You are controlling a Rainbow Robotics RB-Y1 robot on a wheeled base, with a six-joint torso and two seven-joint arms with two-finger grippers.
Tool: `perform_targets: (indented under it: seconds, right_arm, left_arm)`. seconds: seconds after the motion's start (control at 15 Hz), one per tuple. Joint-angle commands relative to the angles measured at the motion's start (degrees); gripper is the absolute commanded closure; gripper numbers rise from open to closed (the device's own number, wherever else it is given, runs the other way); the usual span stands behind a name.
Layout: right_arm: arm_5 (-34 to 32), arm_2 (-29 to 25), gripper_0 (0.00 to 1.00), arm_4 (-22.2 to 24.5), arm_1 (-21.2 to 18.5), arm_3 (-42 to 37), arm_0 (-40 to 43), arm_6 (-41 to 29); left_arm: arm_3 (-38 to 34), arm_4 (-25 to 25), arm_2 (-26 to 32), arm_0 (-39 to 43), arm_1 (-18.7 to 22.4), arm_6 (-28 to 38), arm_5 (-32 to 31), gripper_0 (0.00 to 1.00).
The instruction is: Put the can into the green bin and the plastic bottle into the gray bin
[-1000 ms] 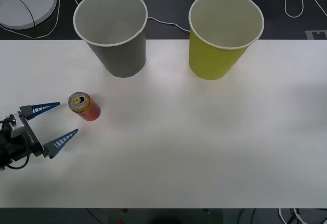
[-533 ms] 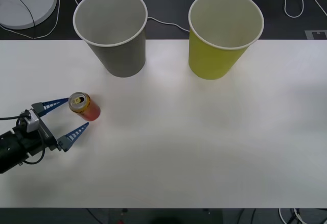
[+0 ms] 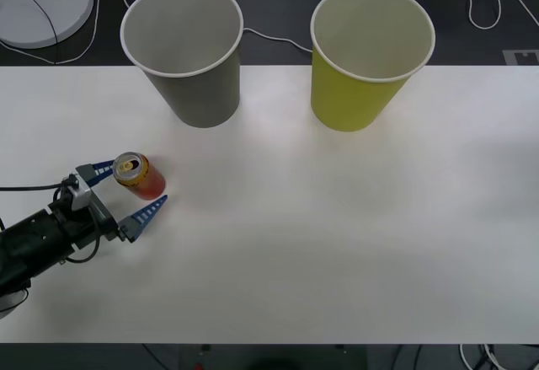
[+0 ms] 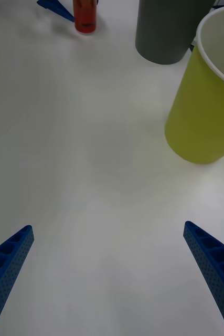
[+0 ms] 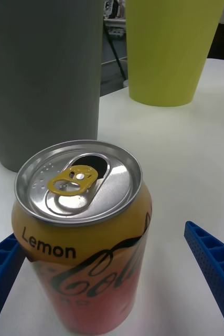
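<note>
We see the can (image 3: 139, 175) upright on the white surface (image 3: 337, 235), front-left area, in front of and a bit left of the gray bin (image 3: 187, 50). The green bin (image 3: 368, 54) stands to the right of the gray one; both upright at the far edge of the surface, well apart from each other, open mouths up.

Left end effector (image 3: 128, 191) is spread, fingers straddling the can: one finger (image 3: 99, 168) just beside its far-left side, the other on the near-right. From the left wrist view we read one finger (image 5: 1, 268) touching or nearly touching the can wall, the other clearly apart from it. Can sits between them, not pinched.

Right end effector (image 4: 112, 278) is spread too, hanging above bare surface, with the green bin ahead of it and the gray bin and can farther off.

Between the can and either bin the surface is bare. Beyond the surface: a white round disc (image 3: 38, 3) on the dark floor at far left, with white cables (image 3: 269, 37) trailing behind the bins.

Writing on the can: "Lemon" in black on the gold-yellow band, plus part of a black cursive script logo below it; we can't read it whole. Silver top, gold pull-tab (image 5: 74, 177), opening already punched.
</note>
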Motion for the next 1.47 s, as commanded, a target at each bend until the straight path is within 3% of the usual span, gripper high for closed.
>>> perform_targets:
  seconds: [0.07,0.47,0.53,0.6,0.67,1.2,1.47]
  right_arm:
    - [0.0,0.0,0.00,0.0,0.0,0.0,0.0,0.0]
    - [0.0,0.0,0.00,0.0,0.0,0.0,0.0,0.0]
    - [0.0,0.0,0.00,0.0,0.0,0.0,0.0,0.0]
    - [0.0,0.0,0.00,0.0,0.0,0.0,0.0,0.0]
    - [0.0,0.0,0.00,0.0,0.0,0.0,0.0,0.0]
    - [0.0,0.0,0.00,0.0,0.0,0.0,0.0,0.0]
    - [0.0,0.0,0.00,0.0,0.0,0.0,0.0,0.0]
  left_arm:
    - [0.0,-0.7,-0.1,-0.7,-1.0,0.3,1.0,0.00]
    - [-0.1,-1.8,-0.1,-1.6,-1.7,1.0,2.5,0.00]
    - [0.0,-1.8,-0.1,-1.6,-1.7,1.0,2.5,0.32]
    - [0.0,-1.8,-0.1,-1.6,-1.8,1.0,2.5,0.82]
    - [0.0,-1.8,-0.1,-1.6,-1.7,1.0,2.5,0.99]
    - [-0.3,-1.8,0.0,-1.8,-1.3,1.2,2.4,1.00]
    - [-3.3,-4.7,0.0,-1.7,1.7,2.8,2.4,1.00]
